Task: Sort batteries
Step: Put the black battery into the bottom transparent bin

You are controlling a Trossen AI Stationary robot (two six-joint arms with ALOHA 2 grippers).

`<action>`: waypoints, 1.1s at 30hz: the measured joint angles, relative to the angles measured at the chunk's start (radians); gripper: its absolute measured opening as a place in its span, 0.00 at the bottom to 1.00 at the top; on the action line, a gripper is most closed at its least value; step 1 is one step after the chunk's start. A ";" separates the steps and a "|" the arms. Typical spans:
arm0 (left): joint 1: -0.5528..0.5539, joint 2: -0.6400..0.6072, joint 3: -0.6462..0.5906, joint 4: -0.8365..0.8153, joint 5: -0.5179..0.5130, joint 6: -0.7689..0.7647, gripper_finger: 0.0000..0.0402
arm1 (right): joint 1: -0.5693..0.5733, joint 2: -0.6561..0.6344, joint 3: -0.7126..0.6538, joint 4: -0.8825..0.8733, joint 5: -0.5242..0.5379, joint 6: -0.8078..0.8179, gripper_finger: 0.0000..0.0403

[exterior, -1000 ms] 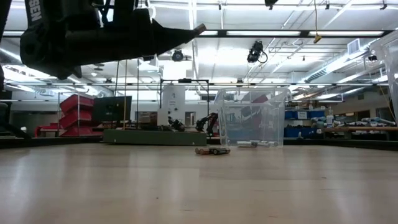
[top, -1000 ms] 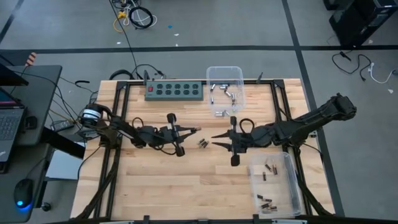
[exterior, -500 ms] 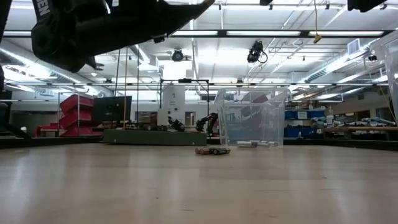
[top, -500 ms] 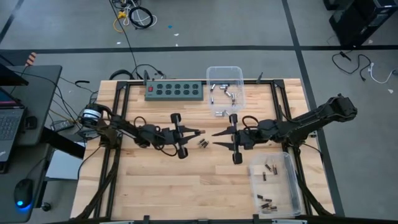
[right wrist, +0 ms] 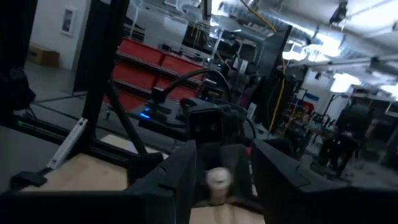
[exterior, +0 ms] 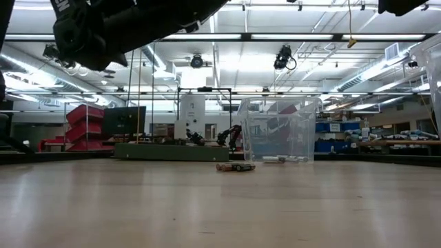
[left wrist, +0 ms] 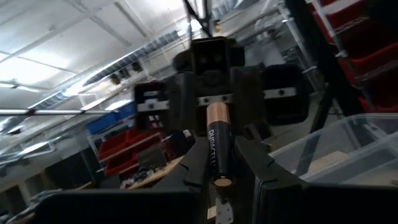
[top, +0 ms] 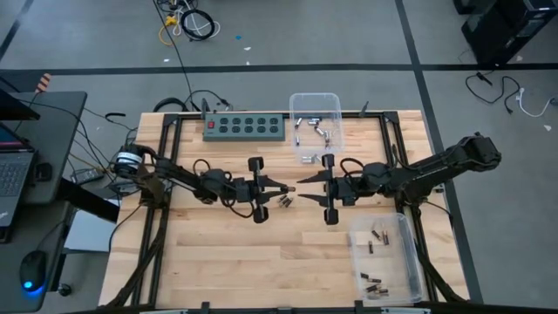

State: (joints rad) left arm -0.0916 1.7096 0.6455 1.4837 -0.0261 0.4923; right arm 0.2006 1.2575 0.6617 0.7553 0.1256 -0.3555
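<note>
Holding a battery (left wrist: 216, 146) lengthwise, the left gripper (top: 281, 187) points it at the right gripper (top: 299, 186) — close opposite, fingers apart, tip to tip.

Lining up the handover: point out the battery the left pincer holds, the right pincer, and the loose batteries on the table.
held battery (left wrist: 217, 149), left wrist view, its label.
right pincer (top: 303, 185), high view, between its tips.
loose batteries (top: 284, 201), high view, middle of the cluster.
</note>
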 joint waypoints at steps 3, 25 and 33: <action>0.011 0.000 0.031 -0.024 0.032 -0.002 0.11 | -0.019 0.000 0.000 0.011 -0.065 -0.027 0.35; 0.048 0.000 0.113 -0.073 0.110 0.000 0.11 | -0.102 0.132 0.000 0.247 -0.175 -0.127 0.35; 0.047 0.000 0.113 -0.075 0.110 0.001 0.11 | -0.107 0.133 0.000 0.254 -0.182 -0.142 0.32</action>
State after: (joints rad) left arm -0.0443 1.7096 0.7583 1.4088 0.0841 0.4931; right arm 0.0937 1.3907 0.6621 1.0094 -0.0561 -0.4972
